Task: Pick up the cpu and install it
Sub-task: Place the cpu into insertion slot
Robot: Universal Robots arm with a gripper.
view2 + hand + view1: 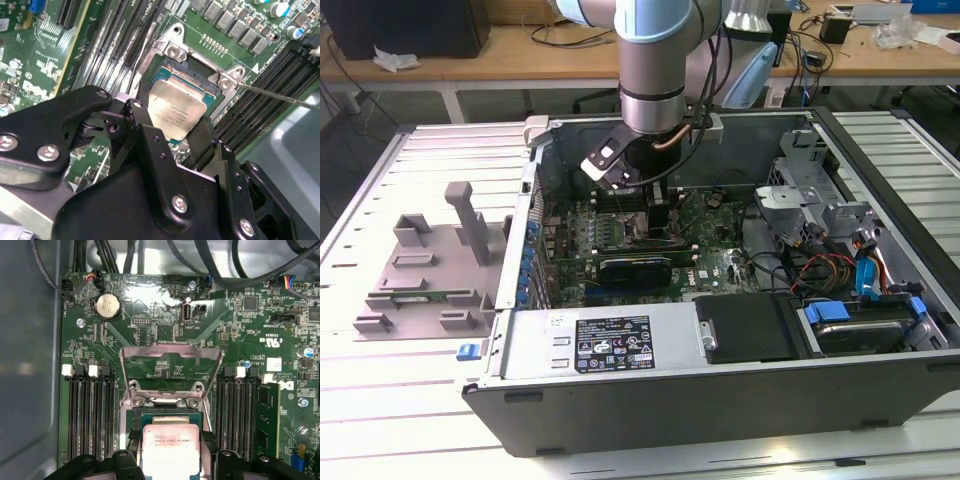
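The arm (653, 60) reaches down into an open computer case (720, 400) that lies on its side on the slatted counter (380, 400). The claw (645, 195) sits low over the green motherboard (715, 262).

In the second wrist view the claw (170, 122) pinches the cpu (177, 107), with 2 black fingers (137, 112) closed on opposite edges of the silvery square. The chip is level and lined up directly over the socket (172, 70). From these angles it looks to sit just above the socket rather than pressed home, though I cannot be sure.

In the first wrist view the cpu (171, 447) lies between 2 banks of memory slots (90, 410). The socket's metal retention frame (170, 351) stands swung open just beyond it, and a coin battery (108, 306) sits farther up the board. A thin lever (275, 95) juts out beside the socket.

A grey fixture tray (420, 270) rests on the counter at the exterior view's left, just beside the case.
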